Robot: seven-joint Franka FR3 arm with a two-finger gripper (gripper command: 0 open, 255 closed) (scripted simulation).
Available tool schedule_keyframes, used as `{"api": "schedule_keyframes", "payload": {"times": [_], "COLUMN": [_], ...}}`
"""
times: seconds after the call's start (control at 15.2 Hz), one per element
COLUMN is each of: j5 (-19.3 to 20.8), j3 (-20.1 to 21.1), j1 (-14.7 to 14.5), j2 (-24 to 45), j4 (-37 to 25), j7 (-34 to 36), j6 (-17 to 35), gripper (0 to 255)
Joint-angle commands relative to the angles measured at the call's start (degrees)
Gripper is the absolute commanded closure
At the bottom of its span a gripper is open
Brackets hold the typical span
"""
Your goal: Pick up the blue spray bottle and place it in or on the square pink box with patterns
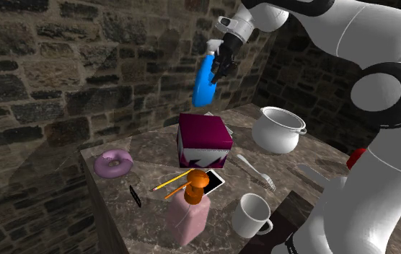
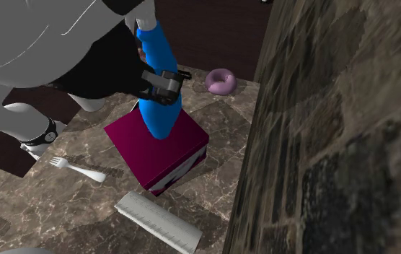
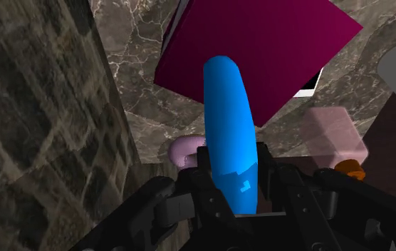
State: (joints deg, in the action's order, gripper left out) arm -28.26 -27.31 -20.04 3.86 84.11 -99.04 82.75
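In the shoulder view you saw the all-black gripper [image 1: 224,63] closed on the glossy blue spray bottle [image 1: 205,85], held in the air above the square magenta patterned box [image 1: 204,136] on the marble table [image 1: 156,146]. In the second exterior view the bottle hung over the box's top. In the wrist view the 2 fingers clasped the bottle between them, 1 on each side, with the box beyond.

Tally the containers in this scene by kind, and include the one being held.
Bottles: 2, the blue spray bottle in the gripper and the pink pump bottle
Boxes: 1, the magenta box
Pots: 1, the white pot
Mugs: 1, the white mug
Total: 5
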Motion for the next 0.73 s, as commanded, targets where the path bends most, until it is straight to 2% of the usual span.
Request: {"api": "schedule_keyframes", "payload": {"times": [0.0, 0.13, 0.66], "j5": [2.8, 4.9, 5.4], "j3": [0.3, 0.8, 1.4], "j1": [-0.9, -1.1, -1.0], "j2": [-6.0, -10.9, -12.1], "j4": [7.1, 12.2, 19.6], "j7": [0.1, 0.5, -1.4], "j6": [2.0, 3.1, 9.0], "gripper": [255, 255, 255]}}
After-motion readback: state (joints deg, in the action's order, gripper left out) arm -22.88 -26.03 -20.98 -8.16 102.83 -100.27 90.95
